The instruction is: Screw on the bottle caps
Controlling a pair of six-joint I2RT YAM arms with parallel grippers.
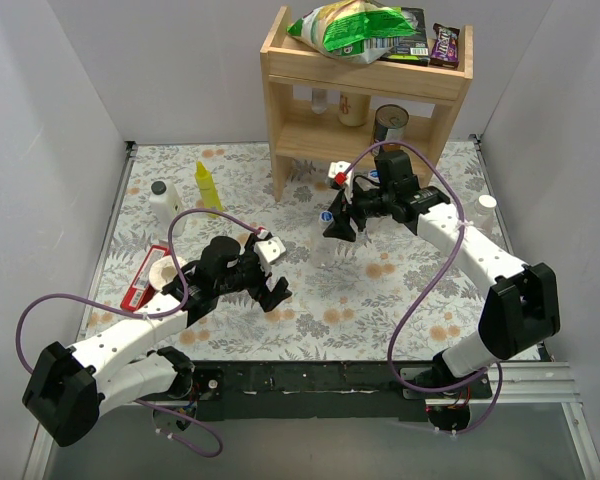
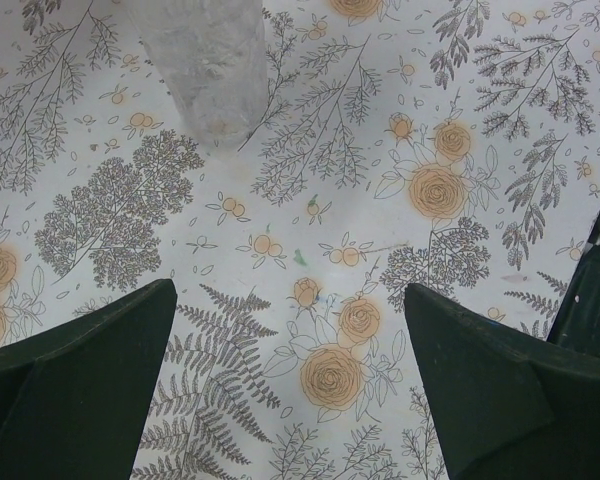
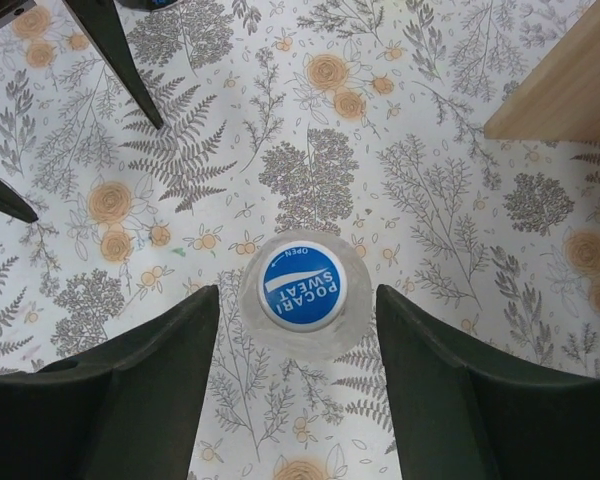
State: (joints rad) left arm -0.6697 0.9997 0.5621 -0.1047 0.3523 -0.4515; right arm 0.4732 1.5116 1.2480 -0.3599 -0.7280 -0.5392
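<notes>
A slim clear bottle stands on the flowered table with a blue cap marked POCARI SWEAT on its neck. My right gripper is open just above it, one finger on each side of the cap, not touching. In the top view the right gripper hangs over that cap. My left gripper is open and empty, low over the table to the bottle's left. The left wrist view shows the bottle's clear body ahead of the left gripper. A white cap sits on something at the right edge.
A wooden shelf at the back holds snack bags and a tin can. A yellow squeeze bottle and a white black-capped bottle stand at the back left. A red and white packet lies beside the left arm.
</notes>
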